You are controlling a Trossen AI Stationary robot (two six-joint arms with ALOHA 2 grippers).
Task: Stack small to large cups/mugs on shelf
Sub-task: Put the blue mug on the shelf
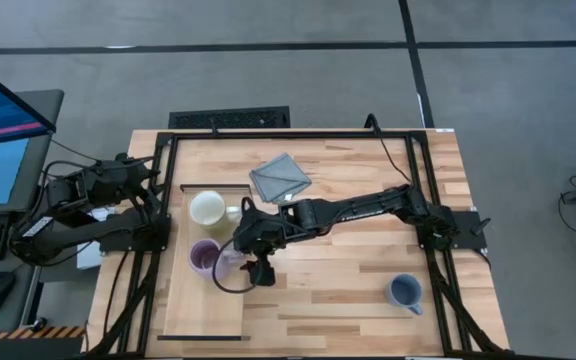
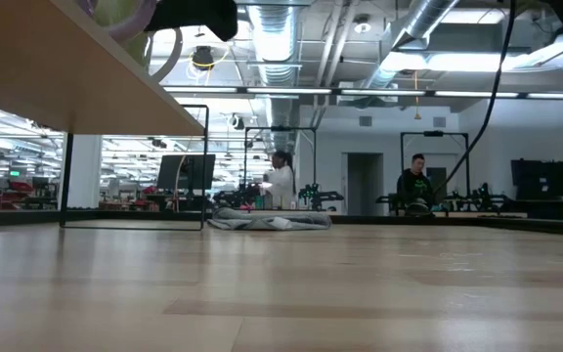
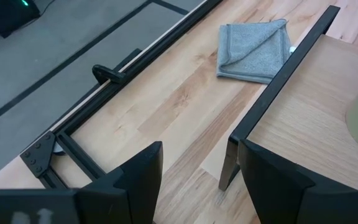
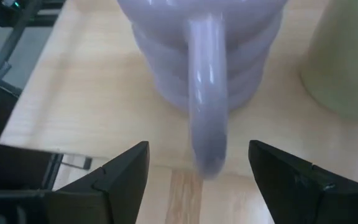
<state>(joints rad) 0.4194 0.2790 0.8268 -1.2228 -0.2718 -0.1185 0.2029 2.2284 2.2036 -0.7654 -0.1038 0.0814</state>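
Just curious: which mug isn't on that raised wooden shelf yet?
The grey-blue handled mug, alone on the plank tabletop near the right arm's base. The cream-white mug and purple mug stand on the shelf.

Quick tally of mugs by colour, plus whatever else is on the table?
Cream-white mug: 1, on the shelf
Purple mug: 1, on the shelf, handle between the open fingers of the right gripper
Grey-blue mug: 1, on the tabletop
Grey folded cloth: 1, on the tabletop
Total: 4 things, 3 of them mugs
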